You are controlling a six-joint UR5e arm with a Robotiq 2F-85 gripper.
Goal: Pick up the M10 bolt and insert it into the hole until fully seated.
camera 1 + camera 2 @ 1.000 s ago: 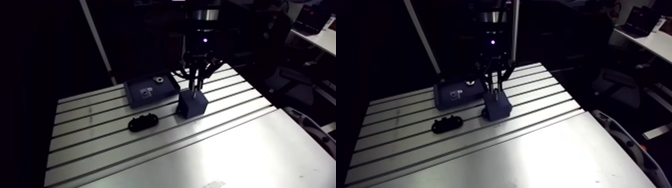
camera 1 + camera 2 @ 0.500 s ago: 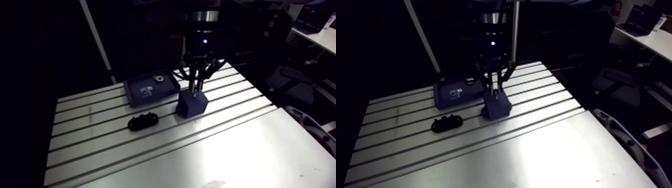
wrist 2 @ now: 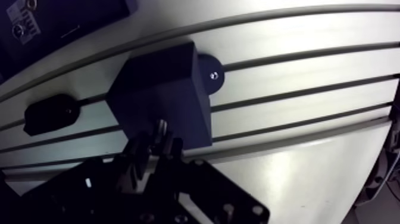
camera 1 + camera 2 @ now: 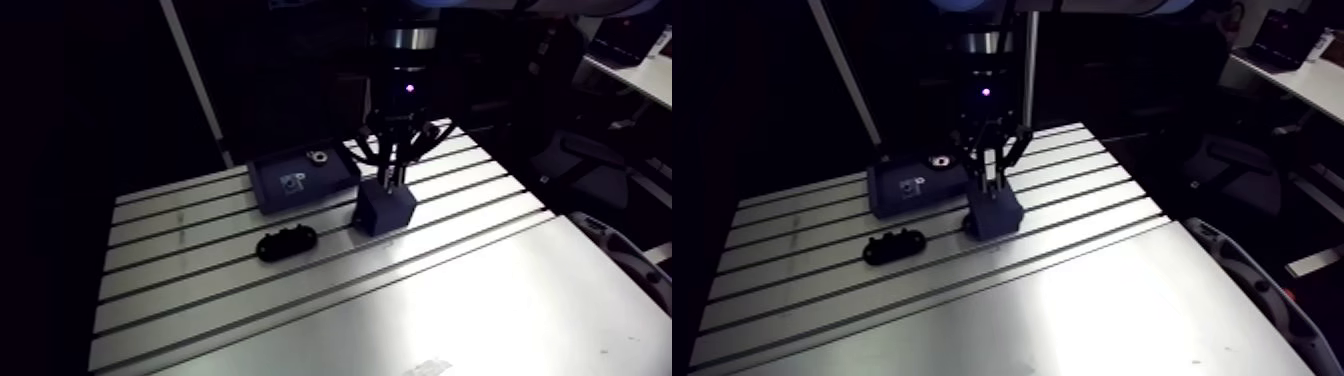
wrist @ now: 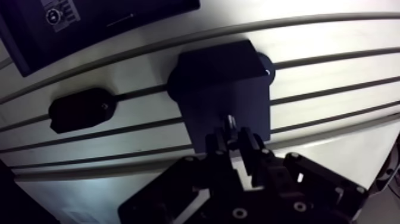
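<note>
A dark blue block stands on the slotted table, with a round foot showing at its far side. My gripper hangs straight over the block's top face. Its two fingers are close together, with a thin shiny metal bolt pinched between them. The bolt points down at the block's top, and its tip is at or just above that face. In the arm view the gripper comes down right onto the block. The hole in the block is hidden under the bolt and fingers.
A flat dark blue box lies behind the block on its left, with a metal ring on top. A small black oblong part sits on the table left of the block. Bare table lies nearer and to the right.
The wrist has sunk a little toward the block's top since the earlier frames. The block, box and black part have stayed put.
</note>
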